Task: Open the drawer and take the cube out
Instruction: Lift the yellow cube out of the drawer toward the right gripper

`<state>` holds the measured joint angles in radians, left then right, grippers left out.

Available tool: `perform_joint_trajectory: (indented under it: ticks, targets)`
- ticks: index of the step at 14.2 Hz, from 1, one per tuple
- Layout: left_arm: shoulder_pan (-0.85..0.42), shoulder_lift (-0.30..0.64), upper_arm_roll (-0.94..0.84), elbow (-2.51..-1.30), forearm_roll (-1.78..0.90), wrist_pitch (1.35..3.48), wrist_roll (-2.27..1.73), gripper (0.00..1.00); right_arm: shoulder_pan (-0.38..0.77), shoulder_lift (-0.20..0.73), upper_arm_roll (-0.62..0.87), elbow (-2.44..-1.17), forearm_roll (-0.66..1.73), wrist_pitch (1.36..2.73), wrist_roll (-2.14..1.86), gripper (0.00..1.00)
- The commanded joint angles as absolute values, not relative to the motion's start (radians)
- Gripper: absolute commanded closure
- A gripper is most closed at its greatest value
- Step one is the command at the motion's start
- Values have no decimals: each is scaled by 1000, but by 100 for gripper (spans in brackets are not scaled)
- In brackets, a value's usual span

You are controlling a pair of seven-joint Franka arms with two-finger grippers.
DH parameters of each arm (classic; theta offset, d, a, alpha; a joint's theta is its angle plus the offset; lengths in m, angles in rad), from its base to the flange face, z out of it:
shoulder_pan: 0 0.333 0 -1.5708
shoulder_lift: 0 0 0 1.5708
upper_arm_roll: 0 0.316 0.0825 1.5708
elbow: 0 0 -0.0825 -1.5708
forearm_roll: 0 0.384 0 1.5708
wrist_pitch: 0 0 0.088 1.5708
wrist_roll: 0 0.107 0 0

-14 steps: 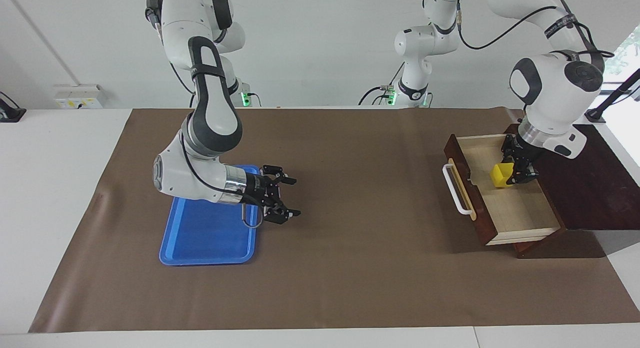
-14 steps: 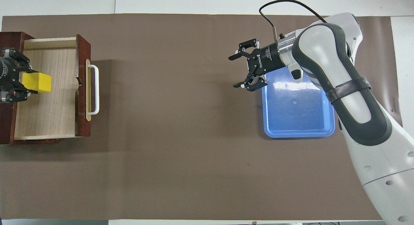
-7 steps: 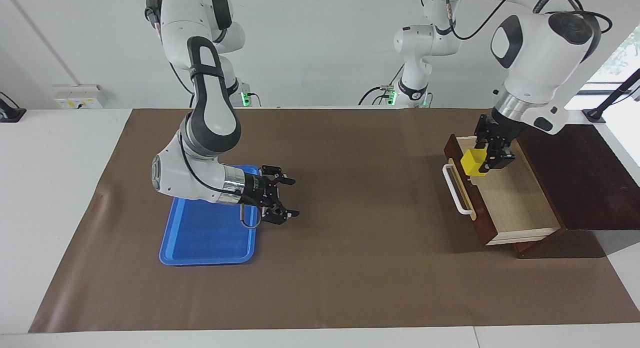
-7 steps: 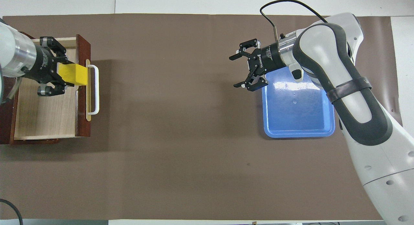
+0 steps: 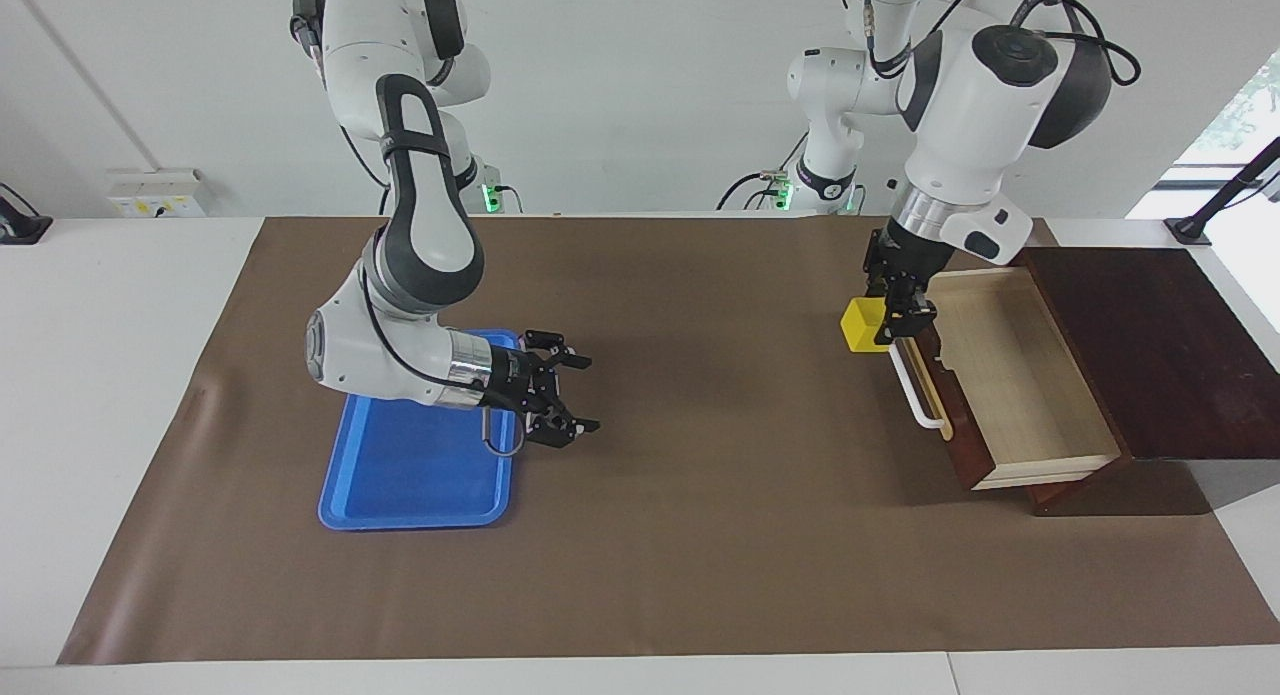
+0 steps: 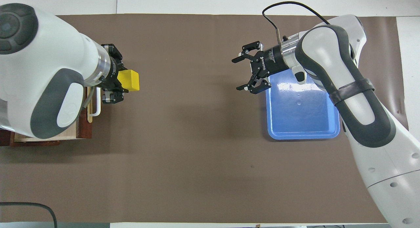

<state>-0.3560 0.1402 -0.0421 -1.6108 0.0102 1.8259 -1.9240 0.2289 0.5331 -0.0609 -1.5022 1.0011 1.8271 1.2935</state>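
Left gripper (image 5: pixel 880 327) has its jaws clenched on the yellow cube (image 5: pixel 860 325), up over the desk (image 5: pixel 700 535) just in front of the open drawer (image 5: pixel 1010 375), while the right gripper (image 5: pixel 572 395) waits, jaws released, beside the blue tray (image 5: pixel 410 475).

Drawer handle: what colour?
White bar handle on a tan strip, on the dark reddish-brown drawer. Facing view shows it best.

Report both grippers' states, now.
Left gripper: shut on the cube, over the mat beside the open drawer.
Right gripper: open, empty.
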Motion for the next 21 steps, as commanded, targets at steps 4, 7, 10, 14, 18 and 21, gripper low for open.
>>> perform_joint_trajectory:
  ticks: [4,7,10,14,18,21]
  targets:
    - [-483,307,-21,-1433,31,1815,-2085,100,232,506,-58,-1542,1006,1845,1270,0]
    - [-511,317,-21,-1422,31,1825,-2118,100,253,506,-57,-1542,1005,1835,1258,0]
    - [-531,344,-21,-1402,29,1821,-2128,100,268,506,-57,-1545,997,1838,1174,0]
    - [-566,438,-23,-1312,23,1807,-2155,100,268,503,-55,-1549,999,1842,1144,0]
    - [-597,479,-20,-1290,25,1839,-2235,100,273,503,-55,-1548,1008,1848,1163,0]
    - [-598,479,-21,-1287,25,1844,-2247,100,285,503,-55,-1542,1012,1865,1199,0]
